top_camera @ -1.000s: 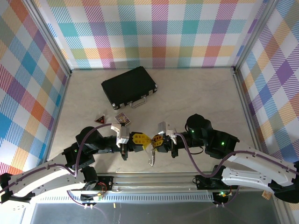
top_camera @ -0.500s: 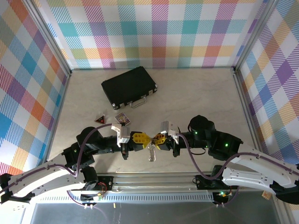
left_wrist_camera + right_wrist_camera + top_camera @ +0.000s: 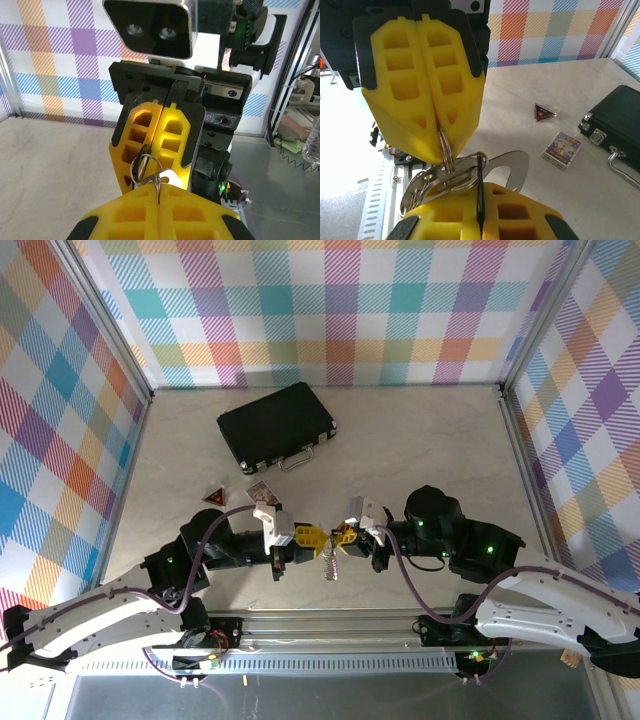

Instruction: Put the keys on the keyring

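Two grippers: left gripper (image 3: 319,538) and right gripper (image 3: 337,537) meet tip to tip above the middle of the surface's near edge.
Left gripper state: its two yellow fingers (image 3: 405,85) are pressed together, and the tips of the left gripper (image 3: 440,127) pinch the wire of the keyring (image 3: 445,150).
Right gripper state: its two yellow fingers (image 3: 172,135) are likewise closed flat against each other. In its own wrist view the right gripper (image 3: 480,187) nips a thin black piece at its seam.
One keyring: it hangs in the air between the two sets of fingertips, clear of the table (image 3: 420,450). From the left wrist the keyring (image 3: 143,167) loops just in front of the left gripper (image 3: 159,187) and at the right gripper's fingertips.
Keys, count: a small silver bunch of keys (image 3: 328,565) dangles under the meeting point. At least two flat pieces overlap, and the exact number cannot be told.
One black case (image 3: 277,425): lies closed toward the far edge, left of the middle, with its metal handle on the side toward the arms. The black case (image 3: 620,120) also shows from the right wrist.
One red triangle (image 3: 213,497): lies flat toward the left edge, apart from the case.
One small card box (image 3: 262,492): lies between the red triangle and the grippers, just beside the left arm's wrist. From the right wrist the red triangle (image 3: 543,112) and the small card box (image 3: 562,143) lie near each other, not touching.
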Controlling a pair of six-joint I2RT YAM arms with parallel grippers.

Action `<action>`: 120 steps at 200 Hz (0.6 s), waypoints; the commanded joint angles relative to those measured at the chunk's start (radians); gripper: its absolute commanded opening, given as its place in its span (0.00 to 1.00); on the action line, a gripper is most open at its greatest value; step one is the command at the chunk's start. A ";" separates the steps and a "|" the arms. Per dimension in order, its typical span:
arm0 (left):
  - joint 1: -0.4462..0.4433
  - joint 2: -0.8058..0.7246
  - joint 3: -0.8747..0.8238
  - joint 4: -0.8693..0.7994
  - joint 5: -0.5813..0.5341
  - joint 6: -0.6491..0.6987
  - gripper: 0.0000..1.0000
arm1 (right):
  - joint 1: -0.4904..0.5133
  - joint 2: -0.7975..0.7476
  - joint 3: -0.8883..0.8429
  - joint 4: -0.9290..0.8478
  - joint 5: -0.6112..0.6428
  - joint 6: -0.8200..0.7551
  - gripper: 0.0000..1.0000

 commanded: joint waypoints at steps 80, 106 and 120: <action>-0.006 0.007 0.062 -0.129 -0.065 0.077 0.00 | 0.011 -0.001 0.048 -0.034 0.049 -0.029 0.00; -0.005 0.014 0.066 -0.150 -0.062 0.084 0.00 | 0.013 0.006 0.054 -0.038 0.059 -0.033 0.00; -0.006 0.011 0.058 -0.140 -0.062 0.079 0.09 | 0.013 0.008 0.060 -0.039 0.069 -0.035 0.00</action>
